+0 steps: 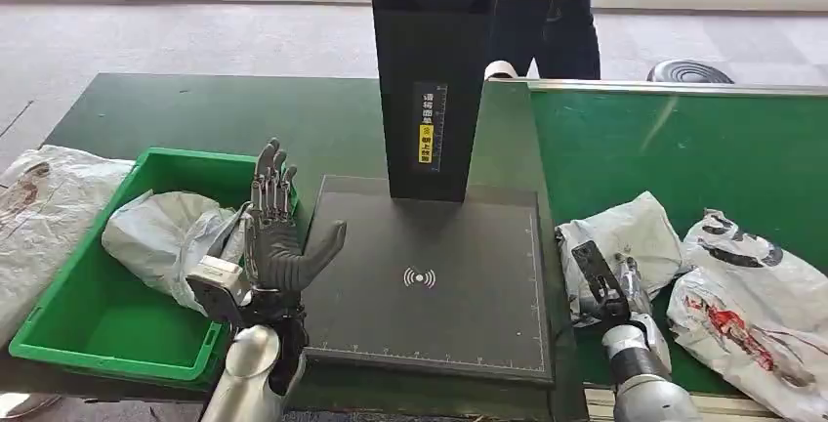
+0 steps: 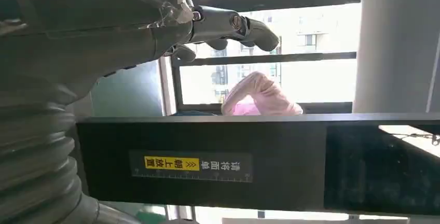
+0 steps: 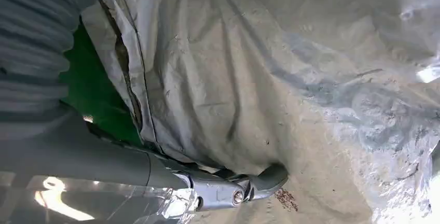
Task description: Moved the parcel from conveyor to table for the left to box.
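Right hand (image 1: pixel 607 290) presses its fingers into the grey parcel (image 1: pixel 625 246) on the green conveyor (image 1: pixel 703 148) — left hand (image 1: pixel 273 236) upright, fingers spread, holding nothing.

I note a grey-white parcel (image 1: pixel 625 246) on the green conveyor (image 1: pixel 703 148); right parcel (image 1: pixel 752 295) white with red-black print; green bin (image 1: pixel 107 329); black scanner column (image 1: pixel 430 70) with yellow label (image 1: pixel 427 144).

Black scanner post (image 1: pixel 430 70) blocks mid-table, flat pad (image 1: pixel 439 285) before it — open
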You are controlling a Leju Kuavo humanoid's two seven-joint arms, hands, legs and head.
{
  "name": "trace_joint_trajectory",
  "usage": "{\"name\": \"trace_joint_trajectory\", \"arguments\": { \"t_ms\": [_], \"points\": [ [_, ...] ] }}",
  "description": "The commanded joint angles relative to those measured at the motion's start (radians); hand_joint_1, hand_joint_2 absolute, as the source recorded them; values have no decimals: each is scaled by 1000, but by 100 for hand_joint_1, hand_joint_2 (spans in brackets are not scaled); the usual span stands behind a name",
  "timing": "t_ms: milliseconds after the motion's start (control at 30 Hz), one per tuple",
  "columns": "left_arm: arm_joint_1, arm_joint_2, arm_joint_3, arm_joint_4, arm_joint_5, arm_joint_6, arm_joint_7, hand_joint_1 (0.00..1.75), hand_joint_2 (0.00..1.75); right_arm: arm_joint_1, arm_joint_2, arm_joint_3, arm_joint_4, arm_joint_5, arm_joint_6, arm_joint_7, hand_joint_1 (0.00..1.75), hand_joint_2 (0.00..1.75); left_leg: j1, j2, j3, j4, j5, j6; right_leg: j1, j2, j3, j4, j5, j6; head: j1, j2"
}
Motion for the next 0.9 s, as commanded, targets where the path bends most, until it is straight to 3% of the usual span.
{"name": "trace_joint_trajectory", "arguments": {
  "t_ms": [33,900],
  "points": [
    [70,-33,-32,26,4,2,5,0,175,-2,-9,18,60,1,6,7,0,175,0,2,3,-4,0,0,0,1,3,-4,1,-1,0,0],
    [70,-33,-32,26,4,2,5,0,175,-2,-9,18,60,1,6,7,0,175,0,1,3,-2,0,0,0,1,2,-2,0,0,0,0]
  ]
}}
